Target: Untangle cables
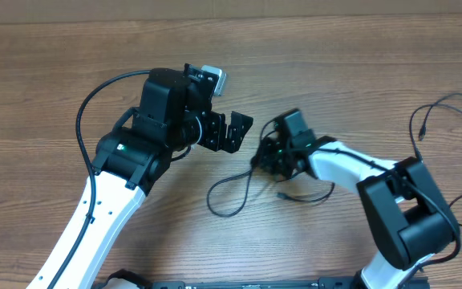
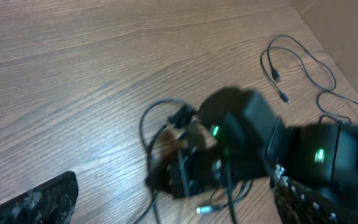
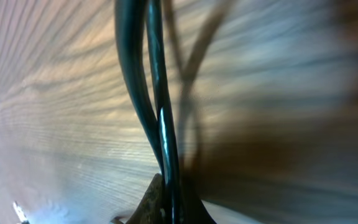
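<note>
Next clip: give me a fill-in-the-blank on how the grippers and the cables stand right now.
1. The left gripper hangs over the table with its jaws ____.
2. The right gripper has its jaws ____ on the middle cable.
3. A separate cable lies untouched on the ____ arm's side of the table.

Missing words: open; shut; right.

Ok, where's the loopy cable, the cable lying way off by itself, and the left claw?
looped cable (image 1: 210, 197): overhead view, on the left bend of the loop.
loose cable (image 2: 277, 76): left wrist view, on its small plug end.
left gripper (image 1: 229, 132): overhead view, midway between its open fingertips.
</note>
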`<state>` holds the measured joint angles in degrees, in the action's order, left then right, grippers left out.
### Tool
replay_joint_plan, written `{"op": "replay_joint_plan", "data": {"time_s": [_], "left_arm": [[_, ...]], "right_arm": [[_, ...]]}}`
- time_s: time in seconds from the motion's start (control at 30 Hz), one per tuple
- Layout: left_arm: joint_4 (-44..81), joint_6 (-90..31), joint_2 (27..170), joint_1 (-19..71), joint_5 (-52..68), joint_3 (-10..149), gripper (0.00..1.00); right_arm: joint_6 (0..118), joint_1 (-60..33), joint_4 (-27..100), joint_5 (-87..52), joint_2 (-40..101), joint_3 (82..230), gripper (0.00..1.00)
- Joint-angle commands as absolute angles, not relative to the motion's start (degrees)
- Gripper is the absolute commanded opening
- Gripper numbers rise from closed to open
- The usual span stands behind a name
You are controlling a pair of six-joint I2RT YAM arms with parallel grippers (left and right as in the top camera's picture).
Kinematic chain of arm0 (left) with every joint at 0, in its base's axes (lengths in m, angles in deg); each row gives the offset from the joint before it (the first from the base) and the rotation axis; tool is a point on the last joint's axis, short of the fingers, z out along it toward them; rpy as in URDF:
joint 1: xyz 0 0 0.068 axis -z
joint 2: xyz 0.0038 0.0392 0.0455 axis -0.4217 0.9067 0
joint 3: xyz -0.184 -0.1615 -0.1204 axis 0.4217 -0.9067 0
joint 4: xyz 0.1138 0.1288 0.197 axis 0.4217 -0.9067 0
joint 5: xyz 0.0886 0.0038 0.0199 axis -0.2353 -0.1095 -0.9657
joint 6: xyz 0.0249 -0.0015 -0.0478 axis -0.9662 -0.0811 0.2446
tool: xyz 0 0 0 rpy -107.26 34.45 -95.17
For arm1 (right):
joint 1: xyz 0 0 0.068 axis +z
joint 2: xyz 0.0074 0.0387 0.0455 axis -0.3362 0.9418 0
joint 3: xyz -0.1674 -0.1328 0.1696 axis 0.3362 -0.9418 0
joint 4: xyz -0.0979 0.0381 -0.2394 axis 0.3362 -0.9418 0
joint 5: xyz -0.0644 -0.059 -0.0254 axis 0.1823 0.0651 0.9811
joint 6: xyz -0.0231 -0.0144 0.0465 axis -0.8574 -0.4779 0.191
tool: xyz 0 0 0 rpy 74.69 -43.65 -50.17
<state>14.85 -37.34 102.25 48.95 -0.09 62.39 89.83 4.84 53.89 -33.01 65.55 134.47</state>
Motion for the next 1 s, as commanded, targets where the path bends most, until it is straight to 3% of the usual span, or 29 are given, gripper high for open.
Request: {"op": "replay_joint_plan", "data": {"time_s": [0.0, 0.23, 0.43, 0.7, 0.97], "left_arm": [[14.94, -37.63, 101.38, 48.98, -0.46, 62.98, 1.00], [14.94, -37.63, 101.38, 48.98, -0.46, 62.98, 1.00], [14.94, -37.63, 101.38, 48.98, -0.46, 62.98, 1.00], [14.94, -37.63, 101.38, 48.98, -0.46, 62.98, 1.00], [14.94, -37.63, 101.38, 48.98, -0.46, 62.98, 0.99]], "right_arm": [[83.41, 0.30, 50.35, -30.81, 63.37, 138.64, 0.04], [75.43, -8.75, 39.40, -17.47, 61.79, 153.31, 0.04], [70.47, -14.00, 39.44, -5.89, 61.79, 167.62, 0.04], [58.62, -17.67, 53.67, 10.72, 61.79, 178.31, 0.04], [56.52, -21.49, 63.18, 15.53, 62.84, 178.27, 0.04]]}}
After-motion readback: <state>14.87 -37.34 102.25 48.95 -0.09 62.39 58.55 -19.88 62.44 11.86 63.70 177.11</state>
